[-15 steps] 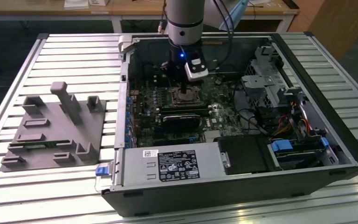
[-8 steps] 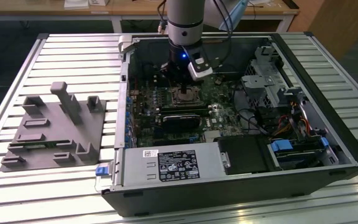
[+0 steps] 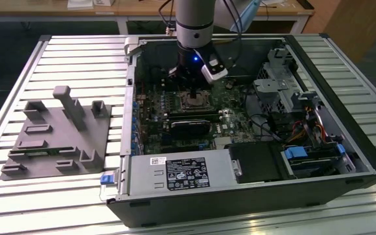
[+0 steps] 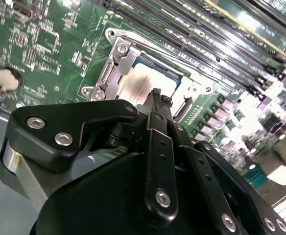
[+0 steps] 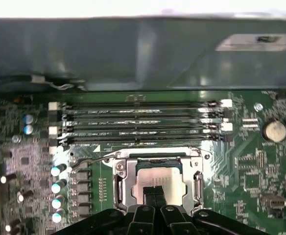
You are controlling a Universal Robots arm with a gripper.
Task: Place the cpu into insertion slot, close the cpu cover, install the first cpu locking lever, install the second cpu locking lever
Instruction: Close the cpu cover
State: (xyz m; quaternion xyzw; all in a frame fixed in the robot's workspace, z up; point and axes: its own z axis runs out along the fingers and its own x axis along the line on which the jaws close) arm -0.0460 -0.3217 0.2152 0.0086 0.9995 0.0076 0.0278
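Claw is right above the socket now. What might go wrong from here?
The shut claw hangs just over the cpu; pushing down harder may scratch or tilt it. The cpu cover looks lowered, but a thin wire lever beside it seems unlatched, so the cover might spring up. The memory slots lie close by; a sideways slip could hit them.

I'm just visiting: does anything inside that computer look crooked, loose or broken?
Nothing looks broken. The cpu lies square in the window of the cpu cover. One thing stands out in the first wrist view: a thin wire lever sticks out sideways from the cover instead of lying along it, so it looks unlatched.
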